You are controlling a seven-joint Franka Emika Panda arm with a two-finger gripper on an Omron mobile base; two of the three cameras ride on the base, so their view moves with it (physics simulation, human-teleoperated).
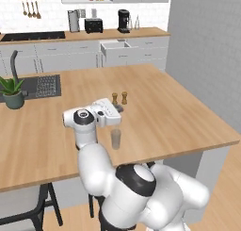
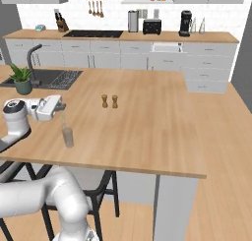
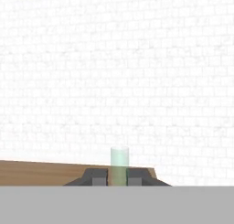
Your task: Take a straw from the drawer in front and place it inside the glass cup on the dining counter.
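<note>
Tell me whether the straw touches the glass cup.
Cannot tell. In the right base view the straw hangs from the gripper down to the glass cup; any contact is unresolved.

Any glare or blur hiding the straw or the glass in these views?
Right base view: soft, no glare; the straw is a faint pale line from the pincer towards the glass cup. Left base view: the glass cup is translucent, low contrast on wood. Hand view: flat light, the straw reads pale green between the tips.

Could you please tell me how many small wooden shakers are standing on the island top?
2: left shaker and right shaker stand side by side mid-counter, beyond the glass cup. None looks hidden.
</note>
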